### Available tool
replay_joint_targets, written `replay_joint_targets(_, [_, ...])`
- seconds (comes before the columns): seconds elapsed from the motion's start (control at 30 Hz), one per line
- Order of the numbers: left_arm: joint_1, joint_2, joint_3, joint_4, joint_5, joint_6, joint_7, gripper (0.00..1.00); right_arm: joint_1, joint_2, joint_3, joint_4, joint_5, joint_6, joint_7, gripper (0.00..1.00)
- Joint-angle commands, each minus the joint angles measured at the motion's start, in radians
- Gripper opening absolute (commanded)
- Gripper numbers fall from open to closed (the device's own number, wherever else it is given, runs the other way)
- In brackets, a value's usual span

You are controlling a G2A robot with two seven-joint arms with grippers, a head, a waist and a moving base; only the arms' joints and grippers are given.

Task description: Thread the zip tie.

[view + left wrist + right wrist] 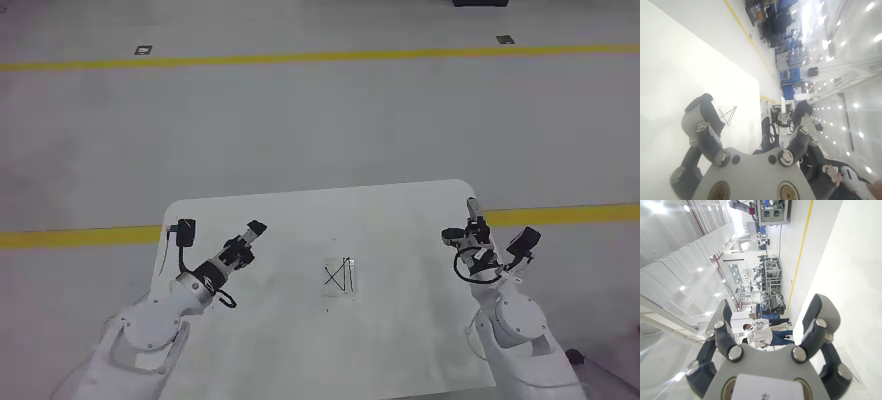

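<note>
Near the middle of the table (400, 215), saw a little pile of thin dark zip ties (340, 277), lying flat and crossed over each other. Could not count them. Looked very light and very thin. Probably bendy but springy, and smooth too, so likely to slip or flick away if pinched badly. Probably hard to lift off the flat top as well, being so thin.

Best, most likely, to grab one tie near its blocky head with one set of jaws and near its pointy tail with the other. Then to poke the tail through the head. Could not tell head from tail from up above.

Off to the left of the pile, found the left jaws, spread wide and holding nothing. Sat near the ties but not touching them, and pointed toward them. From the left wrist, saw the same zip ties (728, 114) just past one black fingertip (704, 102).

Far over by the right edge of the table, found the right jaws, also spread wide and holding nothing. Sat well apart from the ties and pointed away from them, out toward the room.

Not yet picked up, not yet threaded.
</note>
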Motion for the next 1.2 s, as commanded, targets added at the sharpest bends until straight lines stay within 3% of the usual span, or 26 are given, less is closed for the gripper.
replay_joint_targets(0.0, [-0.048,-0.004,0.072,0.013,0.083,0.05,0.001,1.0,0.0,0.0,0.0,0.0,0.0,0.0,0.0,1.0])
replay_joint_targets(0.1, [-0.094,-0.016,0.163,0.037,0.142,0.118,0.037,1.0,0.0,0.0,0.0,0.0,0.0,0.0,0.0,1.0])
replay_joint_targets(0.13, [-0.105,-0.018,0.183,0.041,0.163,0.123,0.045,1.0,0.0,0.0,0.0,0.0,0.0,0.0,0.0,1.0])
replay_joint_targets(0.4, [-0.105,-0.018,0.183,0.041,0.163,0.123,0.045,1.0,-0.002,0.001,0.004,-0.001,0.009,-0.013,0.023,1.0])
replay_joint_targets(0.53, [-0.105,-0.018,0.183,0.041,0.163,0.123,0.045,1.0,-0.044,0.016,0.11,0.071,0.083,-0.123,0.313,1.0])
replay_joint_targets(0.7, [-0.105,-0.018,0.183,0.041,0.163,0.123,0.045,1.0,-0.064,0.025,0.17,0.119,0.151,-0.177,0.529,1.0])
replay_joint_targets(1.07, [-0.105,-0.018,0.183,0.041,0.163,0.123,0.045,1.0,-0.065,0.025,0.176,0.127,0.163,-0.183,0.538,1.0])
replay_joint_targets(1.17, [-0.105,-0.018,0.183,0.041,0.163,0.123,0.045,1.0,-0.082,0.026,0.192,0.147,0.176,-0.254,0.613,1.0])
